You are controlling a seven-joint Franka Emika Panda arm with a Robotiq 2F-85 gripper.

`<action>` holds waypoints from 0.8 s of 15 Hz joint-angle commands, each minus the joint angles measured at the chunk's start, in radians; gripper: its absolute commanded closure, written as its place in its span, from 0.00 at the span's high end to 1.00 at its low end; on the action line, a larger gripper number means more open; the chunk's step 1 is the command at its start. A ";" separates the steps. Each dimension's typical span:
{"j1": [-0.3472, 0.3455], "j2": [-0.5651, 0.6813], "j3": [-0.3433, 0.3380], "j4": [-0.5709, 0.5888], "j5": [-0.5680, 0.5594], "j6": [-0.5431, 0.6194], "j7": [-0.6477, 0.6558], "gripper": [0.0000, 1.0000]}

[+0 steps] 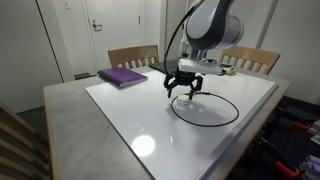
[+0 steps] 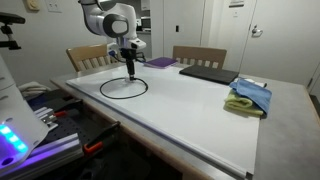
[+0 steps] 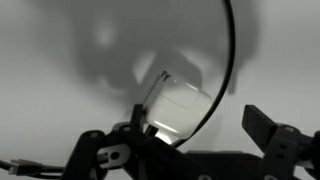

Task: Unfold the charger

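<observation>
Hovering my spread claw [image 1: 183, 88] over the small white boxy plug [image 3: 180, 100], ten o'clock on the looped thin black cable [image 1: 238, 108], positioned to pull it straight.

Even overhead light filled both exterior views, leaving a round glare patch on the near side of the white tabletop [image 1: 143, 146]. The wrist view was dim and grey: the gripper [image 3: 185, 140] sat dark and out of focus in the foreground, with soft blurred shadows mottling the surface behind
</observation>
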 commanded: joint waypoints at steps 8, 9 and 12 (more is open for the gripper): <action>-0.028 0.027 0.031 0.034 0.044 -0.024 -0.025 0.96; -0.028 0.025 0.031 0.034 0.043 -0.026 -0.024 0.74; -0.023 0.022 0.025 0.030 0.033 -0.022 -0.028 0.61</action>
